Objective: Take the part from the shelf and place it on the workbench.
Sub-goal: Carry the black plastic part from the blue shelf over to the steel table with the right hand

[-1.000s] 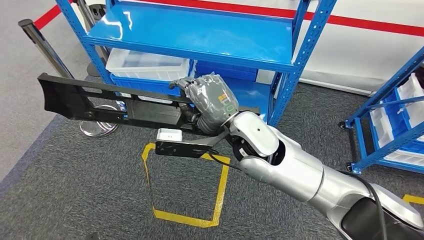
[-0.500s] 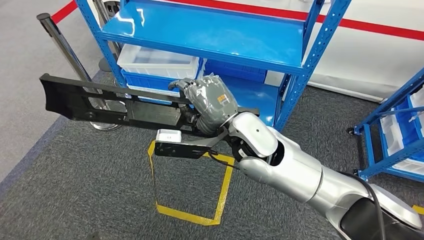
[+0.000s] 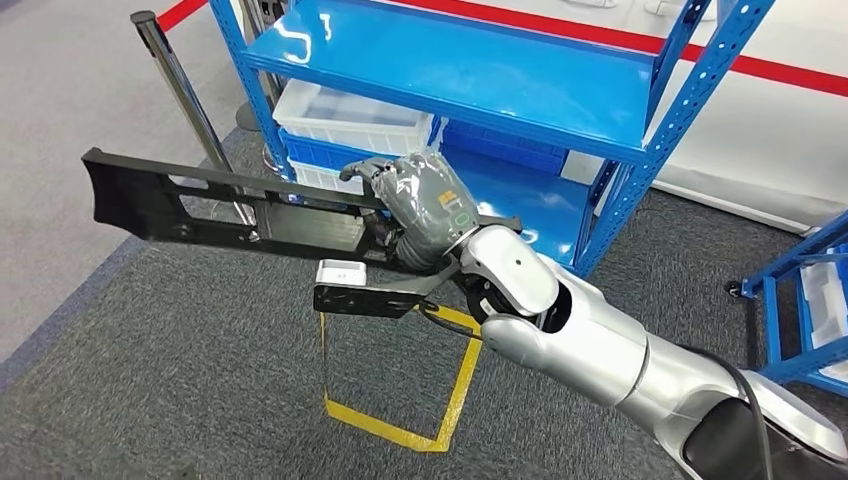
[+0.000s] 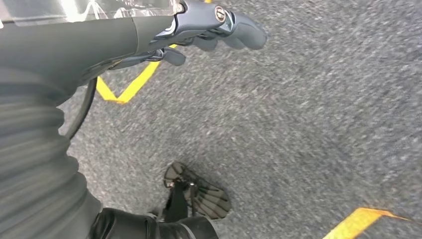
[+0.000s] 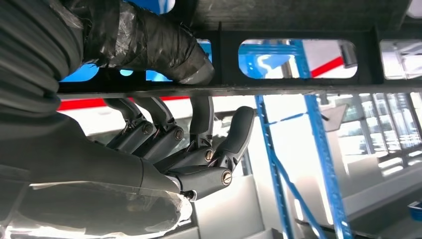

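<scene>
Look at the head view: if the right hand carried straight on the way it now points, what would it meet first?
Probably the blue shelf rack: the right hand, gripping the long black part, points toward its lower level, where a white bin sits. Depth is unclear.

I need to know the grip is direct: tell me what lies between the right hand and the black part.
Nothing lies between them. The right wrist view shows the right hand gripping the black part directly, thumb on one side and fingers on the other.
</scene>
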Tool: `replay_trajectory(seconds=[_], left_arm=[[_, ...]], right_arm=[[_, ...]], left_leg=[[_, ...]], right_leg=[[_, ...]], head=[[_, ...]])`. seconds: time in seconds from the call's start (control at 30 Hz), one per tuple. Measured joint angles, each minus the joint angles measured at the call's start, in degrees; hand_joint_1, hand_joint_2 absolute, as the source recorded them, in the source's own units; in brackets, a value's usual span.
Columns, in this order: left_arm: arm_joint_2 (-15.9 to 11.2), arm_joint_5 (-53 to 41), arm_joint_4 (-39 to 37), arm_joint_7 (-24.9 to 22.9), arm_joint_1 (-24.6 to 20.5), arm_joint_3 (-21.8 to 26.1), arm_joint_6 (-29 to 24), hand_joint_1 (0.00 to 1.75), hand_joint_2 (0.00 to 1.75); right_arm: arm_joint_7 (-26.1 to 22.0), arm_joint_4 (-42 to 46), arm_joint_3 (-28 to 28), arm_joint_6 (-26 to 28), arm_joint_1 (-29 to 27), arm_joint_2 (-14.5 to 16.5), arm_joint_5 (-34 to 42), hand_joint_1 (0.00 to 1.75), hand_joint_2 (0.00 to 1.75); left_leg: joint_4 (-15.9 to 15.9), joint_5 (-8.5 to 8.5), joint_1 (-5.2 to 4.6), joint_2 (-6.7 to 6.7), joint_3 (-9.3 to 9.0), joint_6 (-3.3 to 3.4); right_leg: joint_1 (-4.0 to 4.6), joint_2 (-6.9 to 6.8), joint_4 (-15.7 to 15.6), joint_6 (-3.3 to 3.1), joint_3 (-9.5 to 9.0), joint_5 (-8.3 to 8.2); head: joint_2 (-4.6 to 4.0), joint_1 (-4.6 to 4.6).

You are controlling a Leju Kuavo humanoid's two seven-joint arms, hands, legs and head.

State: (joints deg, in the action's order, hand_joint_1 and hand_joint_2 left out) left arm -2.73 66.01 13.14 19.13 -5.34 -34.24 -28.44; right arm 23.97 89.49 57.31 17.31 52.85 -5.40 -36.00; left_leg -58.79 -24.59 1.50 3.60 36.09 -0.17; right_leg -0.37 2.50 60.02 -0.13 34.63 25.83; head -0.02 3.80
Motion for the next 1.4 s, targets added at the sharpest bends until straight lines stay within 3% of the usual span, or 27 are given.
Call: replay_trajectory(seconds=[0.03, 0.1, 0.13, 0.2, 0.27, 0.3, 0.33, 0.4, 0.47, 0.53, 0.6, 0.67, 0.73, 0.77, 0.8, 0.87, 0.93, 1.0, 1.07, 1.13, 1.2, 1.23, 1.3, 1.33, 1.4], left_arm=[[-0.1, 0.0, 0.0, 0.0, 0.1, -0.1, 0.0, 0.0, 1.75], [-0.1, 0.0, 0.0, 0.0, 0.3, -0.2, 0.0, 0.0, 1.75], [-0.1, 0.0, 0.0, 0.0, 0.2, -0.3, 0.0, 0.0, 1.75], [-0.1, 0.1, 0.0, 0.0, 0.1, -0.4, 0.0, 0.0, 1.75], [-0.1, 0.3, 0.0, 0.0, 0.1, -0.4, -0.1, 0.0, 1.75], [-0.1, 0.4, 0.0, 0.0, 0.2, -0.4, -0.1, 0.0, 1.75], [-0.1, 0.5, 0.0, -0.1, 0.2, -0.4, -0.2, 0.0, 1.75], [-0.1, 0.7, 0.0, -0.1, 0.1, -0.4, -0.3, 0.0, 1.75], [-0.1, 0.7, 0.0, -0.1, -0.1, -0.5, -0.4, 0.0, 1.75], [-0.1, 0.9, 0.0, -0.1, -0.1, -0.5, -0.5, 0.0, 1.75], [-0.1, 1.1, 0.0, -0.1, 0.1, -0.5, -0.6, 0.0, 1.75], [-0.1, 1.2, 0.0, 0.0, 0.1, -0.5, -0.6, 0.0, 1.75], [-0.1, 1.2, 0.0, 0.1, 0.0, -0.5, -0.6, 0.0, 1.75], [-0.1, 1.3, 0.0, 0.2, 0.1, -0.5, -0.6, 0.0, 1.75], [-0.1, 1.3, 0.0, 0.2, 0.1, -0.5, -0.5, 0.0, 1.75], [-0.1, 1.3, 0.0, 0.3, 0.1, -0.6, -0.5, 0.0, 1.75], [0.1, 1.3, 0.0, 0.3, 0.0, -0.6, -0.5, 0.0, 1.75], [0.3, 1.4, 0.0, 0.3, 0.0, -0.6, -0.5, 0.0, 1.75], [0.3, 1.4, 0.0, 0.3, 0.1, -0.7, -0.4, 0.0, 1.75], [0.2, 1.5, 0.0, 0.3, 0.3, -0.7, -0.5, 0.0, 1.75], [0.1, 1.4, 0.0, 0.3, 0.2, -0.7, -0.5, 0.0, 1.75], [0.1, 1.4, 0.0, 0.3, 0.1, -0.7, -0.5, 0.0, 1.75], [0.1, 1.4, 0.0, 0.3, 0.1, -0.7, -0.5, 0.0, 1.75], [0.0, 1.4, 0.0, 0.3, 0.2, -0.7, -0.5, 0.0, 1.75], [0.0, 1.4, 0.0, 0.3, 0.2, -0.7, -0.5, 0.0, 1.75]], right_arm=[[0.0, 0.0, 0.0, 0.0, 0.0, 0.0, 0.0, 1.75, 1.75], [0.0, 0.0, 0.0, 0.0, 0.1, 0.0, -0.1, 1.75, 1.75], [0.0, 0.0, 0.0, 0.0, 0.2, 0.0, -0.2, 1.75, 1.75], [-0.1, 0.0, 0.0, 0.0, 0.3, 0.0, -0.3, 1.75, 1.75], [-0.1, 0.0, 0.0, -0.1, 0.2, 0.0, -0.4, 1.75, 1.75], [-0.1, 0.0, 0.0, -0.1, 0.1, 0.0, -0.4, 1.75, 1.75], [-0.1, 0.1, 0.0, -0.1, 0.1, 0.0, -0.4, 1.75, 1.75], [-0.1, 0.2, 0.0, -0.1, 0.1, 0.0, -0.4, 1.75, 1.75], [0.0, 0.3, 0.0, 0.0, 0.1, 0.0, -0.4, 1.75, 1.75], [0.0, 0.4, 0.0, 0.0, 0.0, 0.0, -0.4, 1.75, 1.75], [0.0, 0.5, 0.0, 0.0, 0.0, 0.0, -0.4, 1.75, 1.75], [0.0, 0.6, 0.0, 0.0, 0.0, -0.1, -0.4, 1.75, 1.75], [0.0, 0.6, 0.0, 0.0, -0.2, -0.2, -0.4, 1.75, 1.75], [0.0, 0.6, 0.0, 0.0, -0.3, -0.2, -0.4, 1.75, 1.75], [0.0, 0.6, 0.0, 0.0, -0.4, -0.3, -0.4, 1.75, 1.75], [0.0, 0.6, 0.0, 0.0, -0.5, -0.3, -0.4, 1.75, 1.75], [0.0, 0.7, 0.0, 0.0, -0.3, -0.3, -0.4, 1.75, 1.75], [0.0, 0.8, 0.0, 0.0, -0.2, -0.3, -0.4, 1.75, 1.75], [0.0, 0.8, 0.0, 0.0, -0.1, -0.3, -0.4, 1.75, 1.75], [0.0, 0.8, 0.0, 0.0, -0.1, -0.3, -0.4, 1.75, 1.75], [0.0, 0.9, 0.0, 0.0, 0.0, -0.3, -0.3, 1.75, 1.75], [0.0, 0.9, 0.0, 0.0, -0.1, -0.3, -0.3, 1.75, 1.75], [-0.1, 0.9, 0.0, -0.1, -0.2, -0.3, -0.3, 1.75, 1.75], [-0.1, 0.9, 0.0, -0.1, -0.3, -0.3, -0.3, 1.75, 1.75], [-0.1, 0.9, 0.0, -0.1, -0.2, -0.3, -0.4, 1.75, 1.75]], left_leg=[[0.2, 0.18, 0.1, 0.26, 0.14, -0.38], [-0.9, -0.68, 0.11, -0.47, 0.75, -0.95], [-2.9, -1.95, 0.07, -1.23, 1.66, -1.15], [-9.8, -5.4, 0.08, -2.61, 4.76, -1.45], [-14.9, -6.79, 0.11, -2.98, 6.96, -1.66], [-14.5, -6.01, 0.11, -3.13, 6.67, -1.71], [-12.0, -4.4, 0.12, -3.46, 5.32, -1.73], [-4.5, -1.5, -0.09, -4.97, 1.44, -1.65], [-0.5, -0.72, -0.47, -5.71, -0.41, -0.96], [-0.3, -0.62, -0.63, -4.94, -0.27, -0.04], [0.0, -0.27, -0.49, -4.31, -0.28, 0.66], [0.3, 0.04, -0.37, -3.72, -0.29, 1.27], [0.3, 0.14, -0.45, -2.97, -0.15, 1.55], [0.3, 0.16, -0.52, -2.52, -0.12, 1.58], [0.2, 0.16, -0.6, -2.02, -0.12, 1.6], [0.2, 0.16, -0.8, -0.91, -0.22, 1.59], [0.2, 0.24, -0.82, 0.08, -0.06, 1.44], [0.2, 0.51, -0.47, 0.91, 0.45, 0.94], [0.3, 0.74, -0.26, 1.42, 0.77, 0.3], [-1.5, -0.54, -0.43, -0.14, 1.72, -0.22], [-7.4, -3.71, -0.41, -2.3, 4.55, -0.75], [-10.9, -5.15, -0.27, -2.75, 6.25, -1.04], [-14.2, -5.55, -0.06, -3.16, 7.78, -1.54], [-12.8, -4.32, 0.05, -3.43, 7.01, -1.73], [-5.6, -1.07, 0.07, -5.05, 3.21, -1.95]], right_leg=[[-0.06, -0.35, -0.2, -0.2, 0.01, -0.08], [-0.35, -1.14, -0.9, -0.8, -0.22, -0.5], [-0.51, -1.61, -1.2, -1.09, -0.33, -0.69], [-0.37, -2.53, -1.3, -1.35, -0.33, -0.8], [-0.21, -3.42, -1.2, -1.37, -0.22, -0.79], [-0.18, -3.82, -1.1, -1.36, -0.18, -0.76], [-0.19, -4.18, -1.0, -1.3, -0.16, -0.7], [-0.08, -4.85, -0.7, -0.96, -0.07, -0.47], [0.21, -5.43, -0.4, -0.46, 0.1, -0.36], [0.39, -6.02, -0.5, 0.01, 0.12, -0.45], [0.19, -5.47, 0.4, 0.64, 0.48, 0.44], [-0.06, -3.83, 5.2, 1.12, 2.61, 3.5], [-0.08, -3.0, 12.5, 1.19, 5.97, 6.73], [-0.08, -2.91, 14.8, 1.12, 7.07, 7.16], [-0.04, -2.86, 15.0, 0.94, 7.21, 6.47], [0.22, -2.15, 9.3, 0.04, 4.56, 2.56], [0.37, 0.02, 2.3, -1.28, 1.25, -0.35], [0.56, 1.13, -0.3, -1.86, 0.09, -0.63], [0.53, 0.09, -1.3, -1.68, -0.29, -0.82], [0.05, -1.08, -2.4, -1.64, -0.84, -1.23], [-0.14, -2.26, -2.8, -1.71, -1.06, -1.41], [-0.13, -2.9, -2.7, -1.73, -1.04, -1.39], [-0.18, -4.09, -2.6, -1.64, -1.0, -1.25], [-0.25, -4.63, -2.5, -1.5, -1.01, -1.12], [-0.33, -5.65, -2.0, -0.96, -1.02, -0.65]], head=[[0.0, -0.01], [0.01, 0.14], [0.01, 0.28], [0.01, 0.5], [0.0, 0.5], [0.0, 0.52], [0.0, 0.51], [0.0, 0.56], [0.0, 0.57], [0.0, 0.52], [0.0, 0.51], [0.0, 0.5], [0.0, 0.49], [0.0, 0.49], [0.0, 0.49], [0.0, 0.49], [0.01, 0.71], [0.01, 0.68], [0.01, 0.44], [0.0, 0.62], [0.0, 0.82], [0.0, 0.88], [0.01, 0.89], [0.01, 0.89], [0.01, 0.92]])
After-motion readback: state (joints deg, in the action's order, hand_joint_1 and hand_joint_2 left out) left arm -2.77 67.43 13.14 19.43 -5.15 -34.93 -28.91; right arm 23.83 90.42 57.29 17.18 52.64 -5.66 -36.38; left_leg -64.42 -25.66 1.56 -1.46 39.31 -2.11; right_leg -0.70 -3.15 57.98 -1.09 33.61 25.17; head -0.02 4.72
